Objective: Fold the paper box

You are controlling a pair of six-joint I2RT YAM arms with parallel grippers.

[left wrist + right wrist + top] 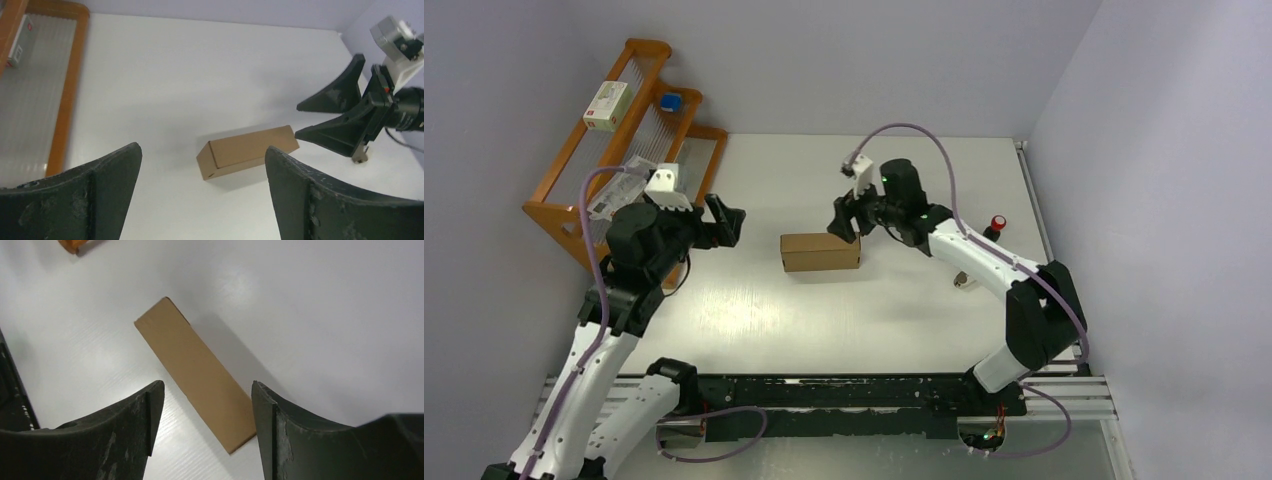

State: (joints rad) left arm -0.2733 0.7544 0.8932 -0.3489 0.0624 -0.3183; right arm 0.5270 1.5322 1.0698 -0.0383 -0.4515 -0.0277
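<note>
While the right fingers [115, 435] hang spread over the paper box [200, 385] and the left fingers [85, 195] gape well apart from it, it's lying closed on the bench [874, 310]. Looks like light, crushable cardboard, so I'd pinch the long sides gently.

One paper box [821, 252]. Two arms, two grippers: left gripper [729, 222], right gripper [846, 220]. One wooden rack [546, 196] holding one white labelled box [608, 105] and one blue item [669, 101]; one red knob [998, 221].

Wooden rack [646, 48] far left | white labelled box [609, 105], blue item [670, 101] on its shelves | red button [998, 221] on table's right side
</note>
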